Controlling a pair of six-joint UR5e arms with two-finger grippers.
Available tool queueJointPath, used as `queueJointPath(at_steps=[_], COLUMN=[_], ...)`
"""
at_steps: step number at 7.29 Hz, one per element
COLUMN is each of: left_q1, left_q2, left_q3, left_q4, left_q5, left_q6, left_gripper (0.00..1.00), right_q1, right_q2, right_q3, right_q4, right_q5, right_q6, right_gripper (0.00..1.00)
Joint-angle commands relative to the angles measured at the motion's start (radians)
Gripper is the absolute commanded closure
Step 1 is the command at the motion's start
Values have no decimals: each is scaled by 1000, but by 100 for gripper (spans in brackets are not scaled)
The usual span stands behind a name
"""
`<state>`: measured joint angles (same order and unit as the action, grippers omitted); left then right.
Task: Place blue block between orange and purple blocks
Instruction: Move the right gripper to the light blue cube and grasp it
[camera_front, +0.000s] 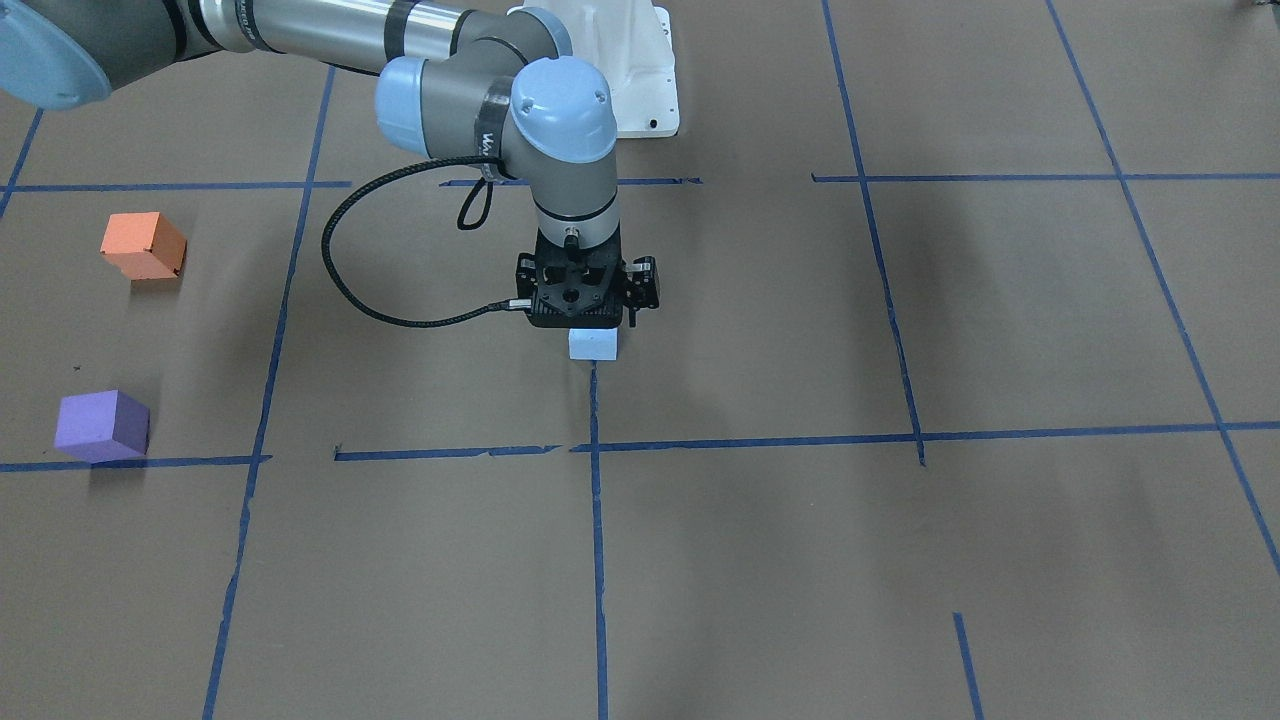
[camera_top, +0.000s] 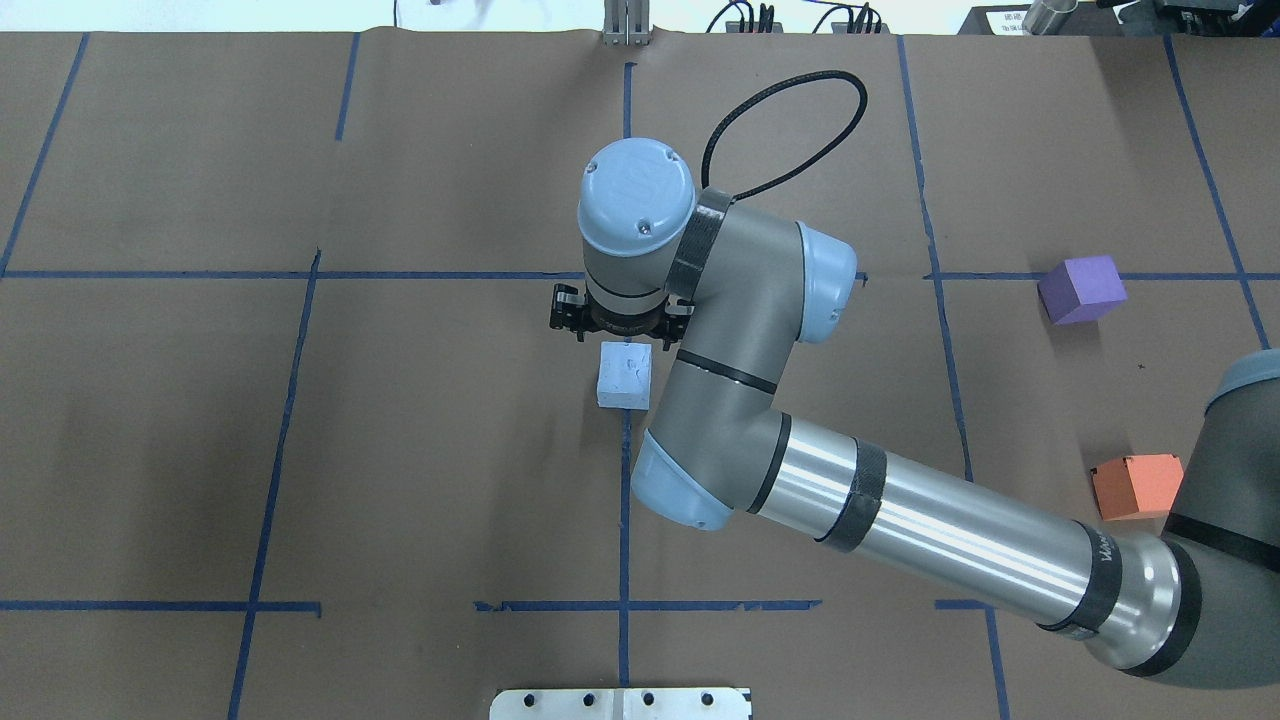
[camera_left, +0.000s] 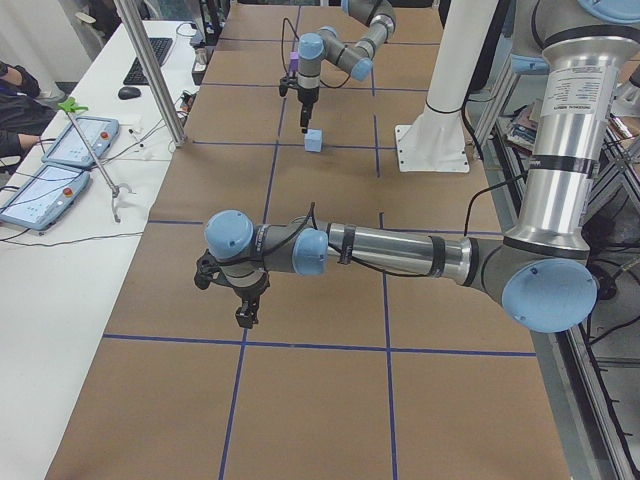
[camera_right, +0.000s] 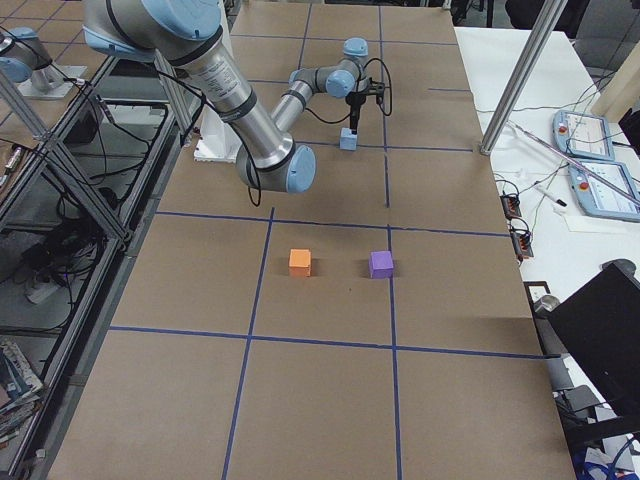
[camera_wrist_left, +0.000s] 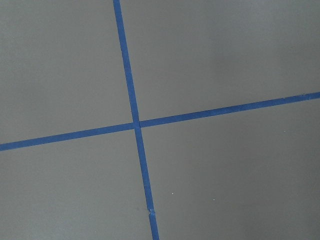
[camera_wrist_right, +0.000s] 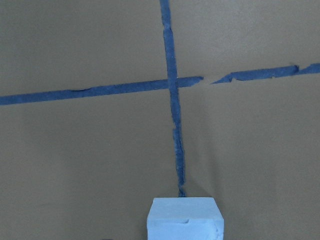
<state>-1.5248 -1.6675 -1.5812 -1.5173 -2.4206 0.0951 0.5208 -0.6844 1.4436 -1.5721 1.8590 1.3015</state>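
The pale blue block (camera_front: 593, 343) sits near the table's middle, at the end of a blue tape line. It also shows in the overhead view (camera_top: 625, 375) and at the bottom of the right wrist view (camera_wrist_right: 184, 219). My right gripper (camera_front: 575, 305) points straight down directly over it. Its fingers are open. The orange block (camera_front: 143, 245) and the purple block (camera_front: 102, 425) stand apart on my right side, with a gap between them. My left gripper (camera_left: 245, 315) hovers over bare paper, far from the blocks. I cannot tell its state.
Brown paper with a blue tape grid (camera_front: 595, 445) covers the table. The white robot base plate (camera_front: 640, 70) is at the robot's edge. A side table with tablets (camera_left: 60, 150) and a metal pole (camera_left: 150, 70) lie beyond the operators' edge.
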Motion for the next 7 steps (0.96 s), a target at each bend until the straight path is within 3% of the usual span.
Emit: queueJointPath(at_steps=[1, 4, 5, 6, 7], left_q1=[0, 0, 0, 0, -2], left_q2=[0, 2, 2, 2, 3], left_q3=[0, 0, 0, 0, 0], left_q4=[-1, -1, 0, 0, 0], left_q5=[0, 0, 0, 0, 0], left_q6=[0, 0, 0, 0, 0], left_gripper=[0, 0, 0, 0, 0], right_q1=[-39, -50, -57, -58, -58], right_q2=[-24, -12, -12, -12, -10], right_q3=[-22, -60, -63, -68, -66], right_q4=[1, 7, 9, 12, 41], right_q5=[-41, -43, -67, -75, -75], right_q6=[-7, -10, -8, -13, -10], right_gripper=[0, 0, 7, 45, 65])
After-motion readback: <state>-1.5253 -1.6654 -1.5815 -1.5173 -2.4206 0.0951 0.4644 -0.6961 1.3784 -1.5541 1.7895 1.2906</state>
